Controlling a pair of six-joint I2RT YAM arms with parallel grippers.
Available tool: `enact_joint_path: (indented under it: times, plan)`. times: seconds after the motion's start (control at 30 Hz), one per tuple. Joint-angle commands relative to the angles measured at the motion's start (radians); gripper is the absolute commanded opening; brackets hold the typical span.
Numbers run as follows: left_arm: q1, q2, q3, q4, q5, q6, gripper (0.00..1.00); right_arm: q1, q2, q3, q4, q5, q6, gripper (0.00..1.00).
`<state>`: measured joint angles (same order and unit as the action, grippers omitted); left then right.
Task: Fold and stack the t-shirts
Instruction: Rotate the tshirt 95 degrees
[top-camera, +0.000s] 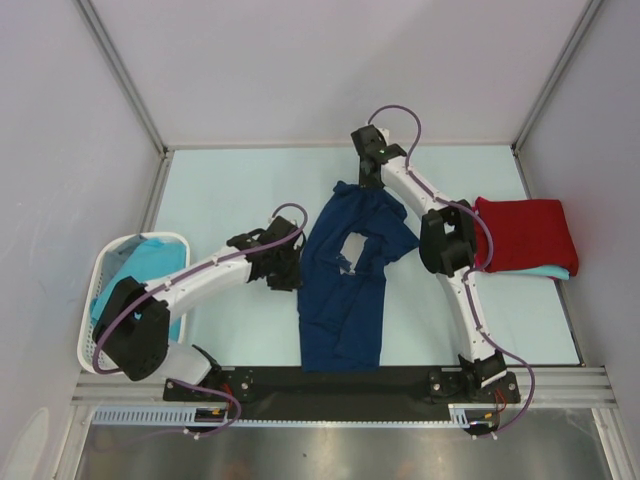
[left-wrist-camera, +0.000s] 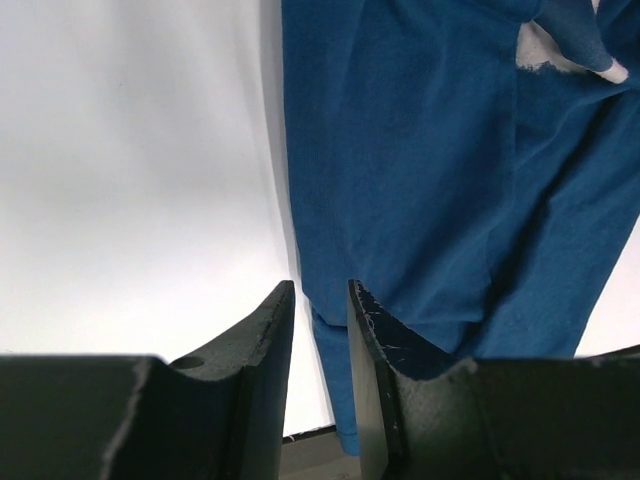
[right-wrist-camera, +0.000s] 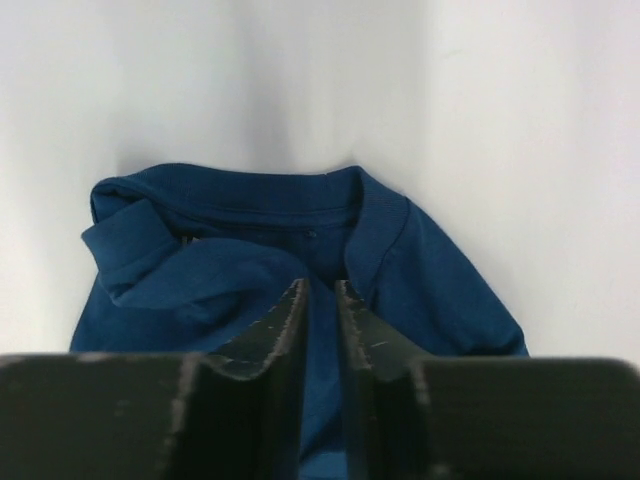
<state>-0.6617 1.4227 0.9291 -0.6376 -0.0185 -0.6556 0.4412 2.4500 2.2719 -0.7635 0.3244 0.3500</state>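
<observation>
Navy t-shirt (top-camera: 345, 300): spread mid-counter (top-camera: 230, 190), between my arms.
Left fingers (left-wrist-camera: 265, 340): slightly parted at its left edge, gripping nothing I can see.
Right fingers (right-wrist-camera: 275, 330): slightly parted above its collar (right-wrist-camera: 300, 190).

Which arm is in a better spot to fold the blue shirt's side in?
Probably left: the left gripper sits at the side edge of the navy t-shirt; the right gripper is at its collar.

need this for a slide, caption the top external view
Top view: navy t-shirt lies rumpled between both arms, red t-shirt folded on a turquoise one at right, white basket at left
</observation>
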Motion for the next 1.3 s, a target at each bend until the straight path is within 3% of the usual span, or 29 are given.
enact_joint_path:
  times: [0.0, 0.17, 0.43, 0.57, 0.67, 0.8, 0.9, 1.27]
  plan:
    - [-0.004, 0.010, 0.027, 0.021, 0.011, -0.013, 0.33, -0.004, -0.065, 0.014, 0.032, 0.013, 0.010, 0.28]
    - [-0.006, 0.016, 0.030, 0.019, 0.011, -0.009, 0.33, 0.005, -0.046, 0.107, 0.032, -0.034, 0.004, 0.35]
    - [-0.006, 0.035, 0.034, 0.015, 0.035, 0.004, 0.33, 0.044, 0.012, 0.175, 0.026, -0.070, -0.009, 0.36]
    - [-0.006, 0.064, 0.054, 0.021, 0.034, 0.020, 0.32, 0.059, -0.037, 0.109, 0.004, 0.007, -0.005, 0.34]
    - [-0.004, 0.100, 0.094, 0.035, 0.022, 0.034, 0.32, 0.067, -0.106, -0.049, 0.027, 0.045, -0.002, 0.33]
    - [0.005, 0.168, 0.210, 0.041, 0.022, 0.051, 0.32, 0.056, -0.308, -0.344, 0.098, 0.082, 0.018, 0.32]
    - [0.022, 0.249, 0.322, 0.036, 0.032, 0.066, 0.32, 0.041, -0.426, -0.443, 0.119, 0.108, 0.035, 0.32]
    - [0.116, 0.626, 0.798, -0.022, 0.068, 0.097, 0.33, -0.006, -0.612, -0.517, 0.073, 0.124, 0.027, 0.34]
